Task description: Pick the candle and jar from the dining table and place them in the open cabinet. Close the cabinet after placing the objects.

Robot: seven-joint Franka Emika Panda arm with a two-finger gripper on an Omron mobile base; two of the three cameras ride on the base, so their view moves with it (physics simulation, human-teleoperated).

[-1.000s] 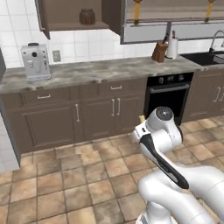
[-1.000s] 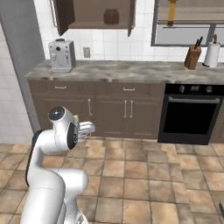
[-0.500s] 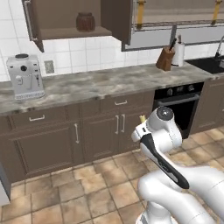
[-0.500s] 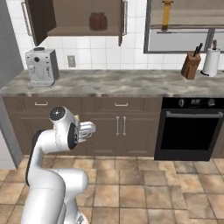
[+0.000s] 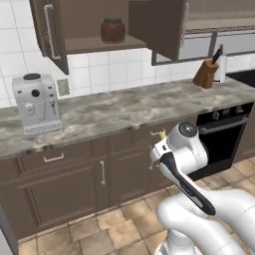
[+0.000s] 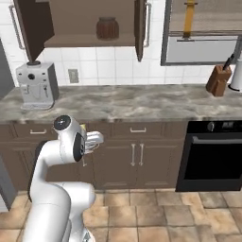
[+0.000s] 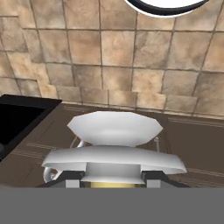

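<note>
Gripping the thin yellow candle on its silvery round holder (image 7: pixel 111 151), the hand (image 6: pixel 94 141) sits mid-frame; squat reddish-brown ribbed jar (image 5: pixel 113 30) on the shelf of the open dark wooden cabinet (image 5: pixel 92 45), upper centre.

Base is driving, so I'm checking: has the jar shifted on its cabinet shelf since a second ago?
No. The jar sits at the same spot on the cabinet shelf; the cameras moved closer.

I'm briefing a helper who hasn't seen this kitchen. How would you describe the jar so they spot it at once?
Find the open cabinet on the wall above the marble counter, over and just right of the coffee machine. On its shelf stands the jar: squat, reddish-brown and ribbed with a darker lid. Nothing else is seen on that shelf.
</note>
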